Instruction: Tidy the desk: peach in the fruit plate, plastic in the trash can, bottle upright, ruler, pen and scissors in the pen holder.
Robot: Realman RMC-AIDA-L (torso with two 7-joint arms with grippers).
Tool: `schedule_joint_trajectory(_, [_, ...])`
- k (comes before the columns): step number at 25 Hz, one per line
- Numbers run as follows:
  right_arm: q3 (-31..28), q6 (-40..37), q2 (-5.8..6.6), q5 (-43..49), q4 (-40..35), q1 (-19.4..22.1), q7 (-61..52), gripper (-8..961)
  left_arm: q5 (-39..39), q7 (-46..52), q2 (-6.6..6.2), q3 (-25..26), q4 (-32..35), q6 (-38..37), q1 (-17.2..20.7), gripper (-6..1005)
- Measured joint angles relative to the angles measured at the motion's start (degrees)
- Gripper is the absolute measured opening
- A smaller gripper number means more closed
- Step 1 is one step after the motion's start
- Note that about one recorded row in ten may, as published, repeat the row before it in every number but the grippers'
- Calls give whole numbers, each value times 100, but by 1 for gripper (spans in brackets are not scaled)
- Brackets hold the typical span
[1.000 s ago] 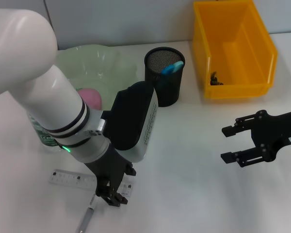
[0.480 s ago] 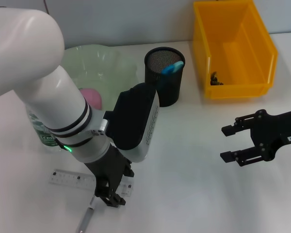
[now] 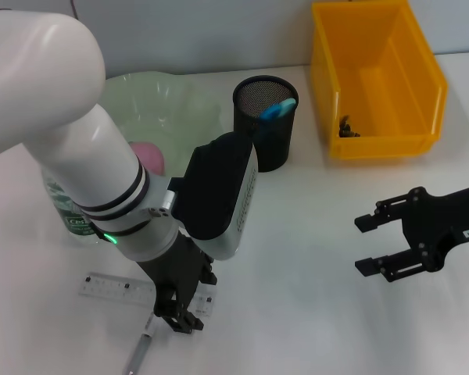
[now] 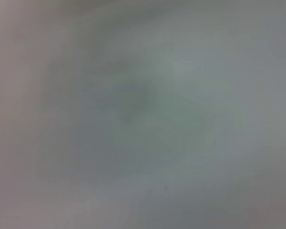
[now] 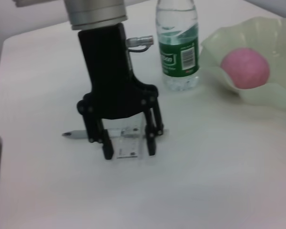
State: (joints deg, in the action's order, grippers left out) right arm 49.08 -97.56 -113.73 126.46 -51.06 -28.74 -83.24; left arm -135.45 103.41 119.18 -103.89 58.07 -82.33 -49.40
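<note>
Now my left gripper (image 5: 128, 151) stands with jaws apart over the ruler (image 5: 127, 144) — I should drop squarely and pinch its edges, sparing the pen (image 5: 78, 135); my right gripper (image 3: 373, 244) waits, jaws apart.

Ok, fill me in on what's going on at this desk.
The left gripper is down on the desk, fingers open astride the clear ruler, with the pen lying right beside. The peach is in the fruit plate, the bottle stands upright, and the right gripper hovers open nearby.

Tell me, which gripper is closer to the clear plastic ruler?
Left. The left gripper is open astride the clear plastic ruler on the desk; the right gripper hovers open, far off to the right.
</note>
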Motion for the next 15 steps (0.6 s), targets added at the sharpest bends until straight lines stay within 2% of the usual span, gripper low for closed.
schedule_joint_trajectory(15, [10,-294,26,7,48,-68,1,705,9,50,0,5,3,-10,0,603])
